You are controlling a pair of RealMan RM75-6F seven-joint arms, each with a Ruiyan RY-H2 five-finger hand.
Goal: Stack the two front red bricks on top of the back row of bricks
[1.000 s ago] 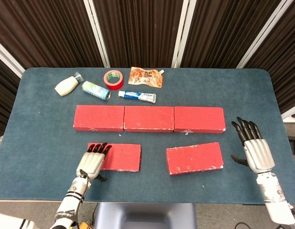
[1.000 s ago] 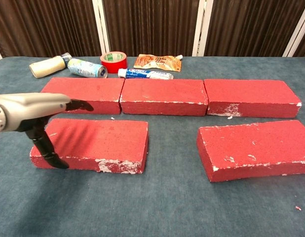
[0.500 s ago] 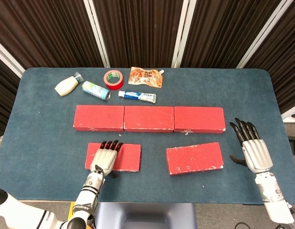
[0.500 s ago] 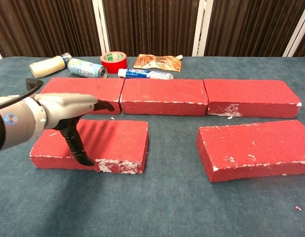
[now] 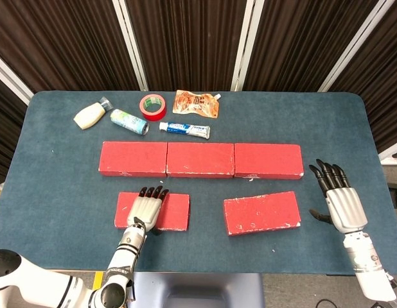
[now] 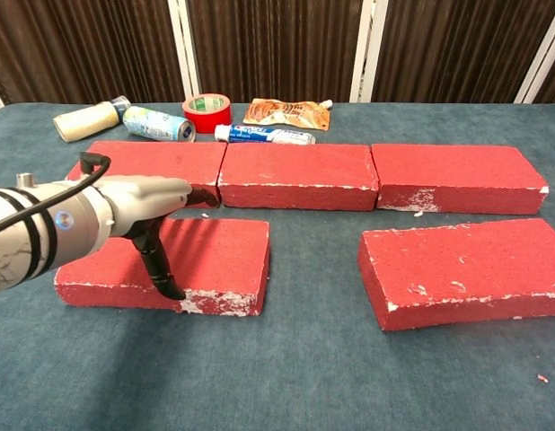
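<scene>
Here the left robot hand (image 5: 146,208) lies flat, fingers spread, over the chipped rectangular front-left brick (image 5: 173,212), while the right robot hand (image 5: 340,202) hovers spread over the felt-like table (image 5: 51,186).

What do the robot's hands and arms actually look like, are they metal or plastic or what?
I cannot tell the material. Both the left hand and the right hand have pale silver-grey backs and black fingers. The forearms are light grey with black bands; the chest view shows a small blue round mark and a thin black cable looping off the left forearm.
</scene>
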